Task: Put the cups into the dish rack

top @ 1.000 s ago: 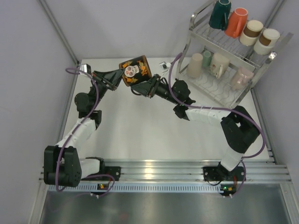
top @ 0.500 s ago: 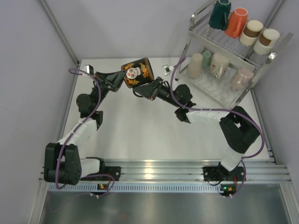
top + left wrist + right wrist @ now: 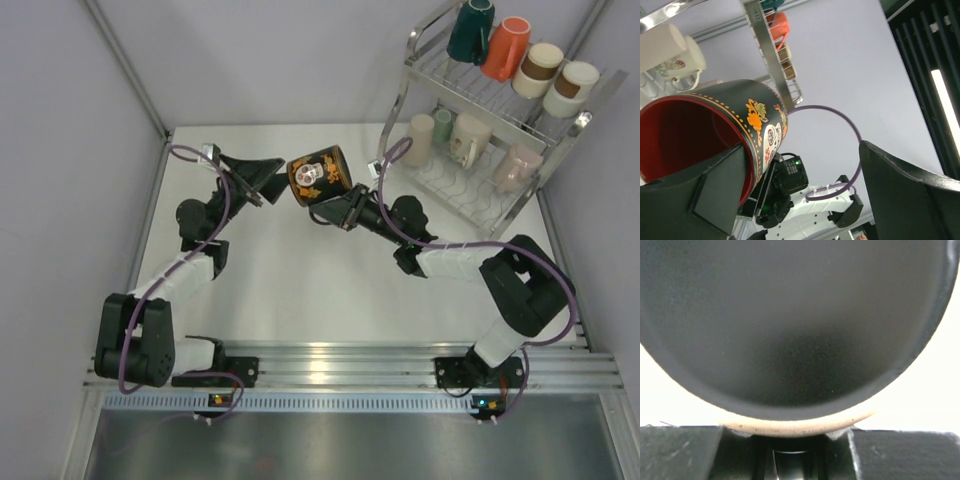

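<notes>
A black mug (image 3: 318,177) painted with a white skull and orange flowers hangs in the air above the far middle of a white table (image 3: 290,280), between 2 robot arms. It lies tilted on its side, with its open mouth towards the left arm and its base towards the right arm. The right gripper (image 3: 336,207) has closed on the mug from the base end and carries it. In the right wrist view the dark mug body and its pale unglazed foot ring (image 3: 795,425) fill the frame, and the exact part pinched between the fingers (image 3: 680,452) is hidden. The left gripper (image 3: 276,180) has its jaws spread wide and holds nothing. In the left wrist view, 1 of its fingers (image 3: 700,200) sits right at the mug's red-lined rim (image 3: 695,135); I cannot tell whether they touch. At the far right corner stands the dish rack (image 3: 465,190), a 2-tier chrome wire frame. Its top tier holds 4 cups: dark teal (image 3: 470,30), orange (image 3: 505,48) and 2 white-and-brown (image 3: 541,68). Its bottom tier holds 4 more: beige (image 3: 417,140), mint (image 3: 442,125), a white printed mug (image 3: 468,138) and a pinkish cup (image 3: 517,166).
</notes>
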Robot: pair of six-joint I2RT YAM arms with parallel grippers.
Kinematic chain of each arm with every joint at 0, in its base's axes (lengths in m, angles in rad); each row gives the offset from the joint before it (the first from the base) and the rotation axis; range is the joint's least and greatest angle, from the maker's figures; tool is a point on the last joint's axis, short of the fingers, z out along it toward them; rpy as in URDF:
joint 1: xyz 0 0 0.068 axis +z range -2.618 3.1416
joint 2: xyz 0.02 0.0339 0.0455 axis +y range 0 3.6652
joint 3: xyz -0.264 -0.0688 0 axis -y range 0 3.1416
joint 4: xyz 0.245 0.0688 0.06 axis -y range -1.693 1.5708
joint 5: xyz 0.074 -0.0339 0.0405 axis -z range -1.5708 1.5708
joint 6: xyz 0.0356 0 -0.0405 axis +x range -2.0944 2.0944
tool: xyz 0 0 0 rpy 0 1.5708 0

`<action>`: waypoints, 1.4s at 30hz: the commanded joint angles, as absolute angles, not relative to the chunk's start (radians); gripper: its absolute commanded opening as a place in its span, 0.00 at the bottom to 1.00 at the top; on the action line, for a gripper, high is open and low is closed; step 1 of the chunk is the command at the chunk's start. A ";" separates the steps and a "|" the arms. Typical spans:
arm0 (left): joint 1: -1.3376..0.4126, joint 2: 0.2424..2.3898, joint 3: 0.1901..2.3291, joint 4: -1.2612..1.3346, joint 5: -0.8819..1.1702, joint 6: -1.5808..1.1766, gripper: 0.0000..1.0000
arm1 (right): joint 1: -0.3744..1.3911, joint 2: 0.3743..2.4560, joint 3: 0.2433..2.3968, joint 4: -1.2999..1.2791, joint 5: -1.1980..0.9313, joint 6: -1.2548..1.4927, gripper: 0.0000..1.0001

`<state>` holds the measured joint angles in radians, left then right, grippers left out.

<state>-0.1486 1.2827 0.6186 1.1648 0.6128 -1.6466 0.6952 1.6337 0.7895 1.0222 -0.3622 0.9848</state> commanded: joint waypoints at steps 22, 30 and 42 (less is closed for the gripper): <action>-0.144 1.065 0.853 0.084 0.500 -0.789 0.98 | 0.523 1.164 0.775 0.096 0.254 0.695 0.00; -0.144 1.066 0.861 0.038 0.540 -0.755 0.98 | 0.534 1.152 0.830 -0.092 0.601 0.742 0.00; -0.144 1.016 0.871 -0.070 0.499 -0.686 0.98 | 0.496 1.316 0.971 -0.138 0.788 0.680 0.00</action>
<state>-0.1452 1.0508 0.8238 -0.0460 0.5182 -0.7288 0.5125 1.3121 0.8757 -0.2394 0.6724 0.7082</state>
